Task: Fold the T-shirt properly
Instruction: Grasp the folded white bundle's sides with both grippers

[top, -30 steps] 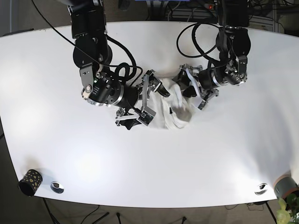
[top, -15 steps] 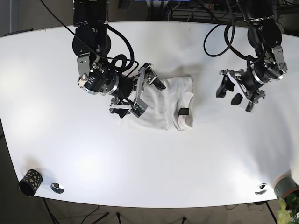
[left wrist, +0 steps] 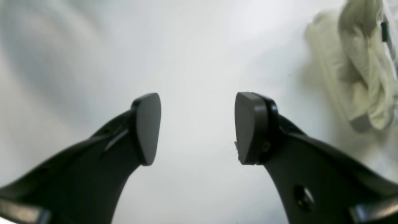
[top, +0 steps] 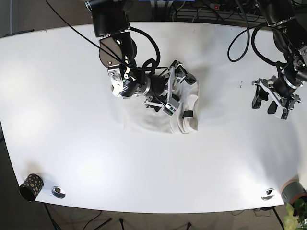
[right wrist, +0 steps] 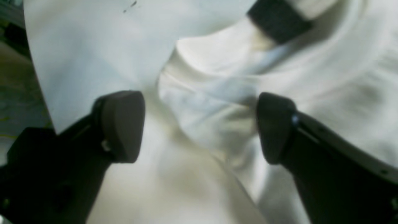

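A white cotton T-shirt point(top: 184, 108) lies bunched in a compact, partly folded heap a little past the middle of the broad white table point(top: 72, 143), slightly toward its far side. A small black label point(top: 188, 114) shows at the collar on the right side of the heap, and a rounded fold of cloth curls along the near right edge.

The right gripper point(top: 173, 91), black with flat oval pads, hangs over the right part of the shirt, its arm reaching in from the far left. In the right wrist view its jaws stand wide apart, one pad point(right wrist: 122, 124) on either side of a raised ridge of white cloth point(right wrist: 214, 124), with nothing pinched between them; whether the pads touch the fabric cannot be told. The black label point(right wrist: 278, 23) sits at the top of that view.

The left gripper point(top: 268, 100) is well apart from the shirt, over bare table near the right edge. Its jaws are also spread wide and hold nothing; the left wrist view shows only white tabletop between the two dark fingers point(left wrist: 248, 127), with the crumpled shirt point(left wrist: 357, 71) off at the upper right.

At the near left corner stand a small black cup with gold dots point(top: 30, 186) and a round metal fitting point(top: 58, 192); another such fitting point(top: 268, 193) sits near the right corner.
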### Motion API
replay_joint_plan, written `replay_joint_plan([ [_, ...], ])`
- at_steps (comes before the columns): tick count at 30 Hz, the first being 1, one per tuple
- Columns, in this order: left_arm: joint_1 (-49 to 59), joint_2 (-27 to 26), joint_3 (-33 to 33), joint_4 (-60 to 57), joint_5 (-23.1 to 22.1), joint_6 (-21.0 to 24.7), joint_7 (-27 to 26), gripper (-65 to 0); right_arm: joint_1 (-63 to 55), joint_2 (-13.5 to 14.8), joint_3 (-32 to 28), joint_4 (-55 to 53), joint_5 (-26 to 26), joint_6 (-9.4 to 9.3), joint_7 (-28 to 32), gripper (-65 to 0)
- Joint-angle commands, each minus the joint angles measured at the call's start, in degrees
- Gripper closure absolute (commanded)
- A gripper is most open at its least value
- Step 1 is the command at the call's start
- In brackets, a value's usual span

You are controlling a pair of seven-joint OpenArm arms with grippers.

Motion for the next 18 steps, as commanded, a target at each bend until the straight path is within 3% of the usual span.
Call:
replay_joint_plan([
  [1,-1.7,-0.9,1.9,1.3,-1.3,-0.1,-1.5,-35.1,2.4,-0.2,-0.2,-2.1,0.6,0.08,2.1,-40.3],
  [4,-2.0,-0.7,6.1,1.9,-1.3,-0.1,-1.6,-35.1,3.2,1.0,0.6,-0.6,1.3,0.08,2.1,-27.0],
  [8,-4.1,0.4,12.7,2.9,-1.3,-0.1,-1.6,-35.1,3.2,3.0,4.3,5.3,1.3,0.08,2.1,-18.1],
  [18,-7.4,5.1,22.2,2.7,-1.3,-0.1,-1.5,-35.1,9.0,11.7,15.3,3.2,1.2,0.08,2.1,-14.6],
])
